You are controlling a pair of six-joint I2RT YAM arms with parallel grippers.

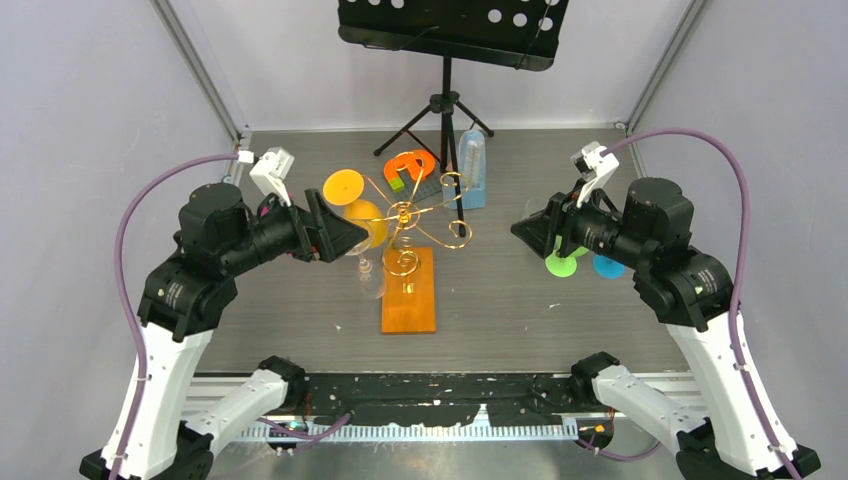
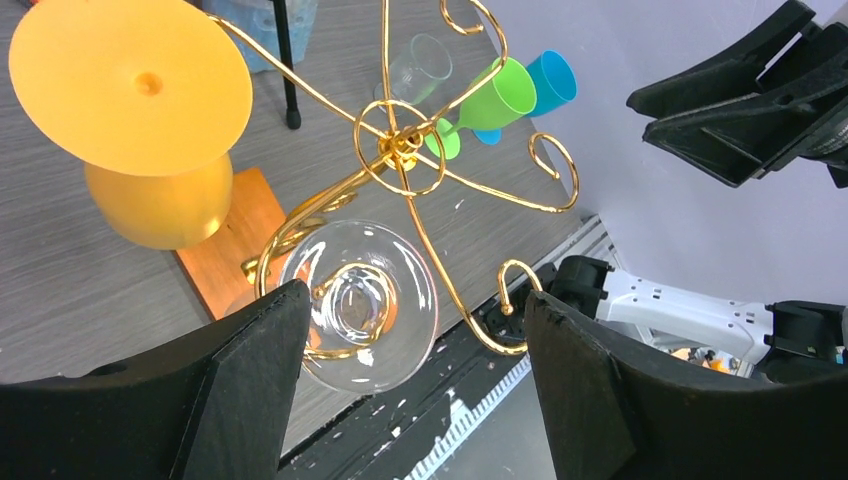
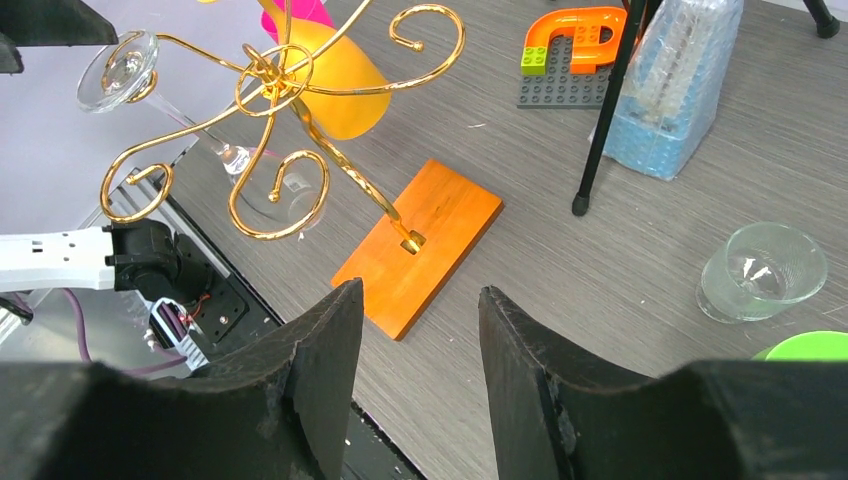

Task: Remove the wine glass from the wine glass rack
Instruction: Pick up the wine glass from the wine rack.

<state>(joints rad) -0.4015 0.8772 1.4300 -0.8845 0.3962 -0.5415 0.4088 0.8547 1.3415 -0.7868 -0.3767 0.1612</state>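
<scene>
Black fingertips are filling the bottom of the left wrist view, and the left gripper (image 2: 413, 298) is being held wide with nothing pinched yet. Between the jaws, at about 6 o'clock, the foot of the clear wine glass (image 2: 360, 305) is being cradled in a gold scroll of the wine glass rack (image 2: 400, 145). One finger is being shown right beside its rim, though contact can't be told. An orange glass (image 2: 135, 90) is being hung at 10 o'clock.

Over in the right wrist view, the right gripper (image 3: 420, 292) is being kept partly open on nothing. The rack's orange base (image 3: 440, 220) is being framed between its fingers, with the glass foot up at 10 o'clock.

From the top, the left gripper is being held close at the rack's 9 o'clock, and the right gripper is being parked well apart at 3 o'clock.

Likely trouble: if wire is being caught along with the foot, the whole rack could get dragged or tipped, orange glass included. Smooth glass could also be slipping out of a shallow pinch.
</scene>
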